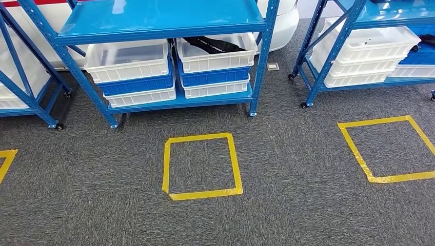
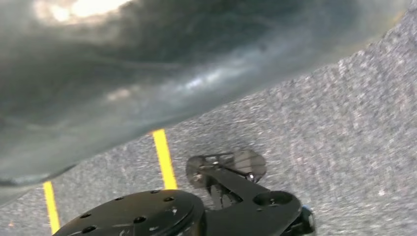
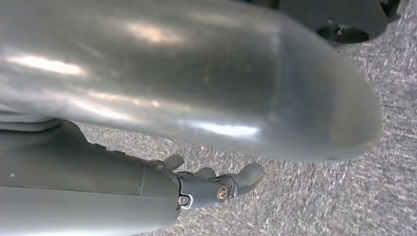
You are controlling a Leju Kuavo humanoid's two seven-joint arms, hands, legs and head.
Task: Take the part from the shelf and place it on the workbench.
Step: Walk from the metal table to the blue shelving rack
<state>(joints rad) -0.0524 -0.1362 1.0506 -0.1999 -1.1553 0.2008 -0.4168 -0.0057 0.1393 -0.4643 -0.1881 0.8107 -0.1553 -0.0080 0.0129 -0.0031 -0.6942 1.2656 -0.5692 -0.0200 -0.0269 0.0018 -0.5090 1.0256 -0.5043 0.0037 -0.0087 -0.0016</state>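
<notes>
A dark part (image 1: pixel 213 45) lies in the top white bin (image 1: pixel 218 61) on the lower level of the blue shelf (image 1: pixel 154 20) ahead of me. That bin is the right-hand one of two stacks. My right hand (image 3: pixel 211 184) hangs beside my body over the grey carpet, its fingers stretched out and apart with nothing in them.
A yellow tape square (image 1: pixel 201 166) marks the carpet in front of the shelf, and another square (image 1: pixel 390 148) lies to the right. A second blue shelf (image 1: pixel 328 56) with white bins (image 1: pixel 367 51) stands at the right. A third shelf stands at the far left.
</notes>
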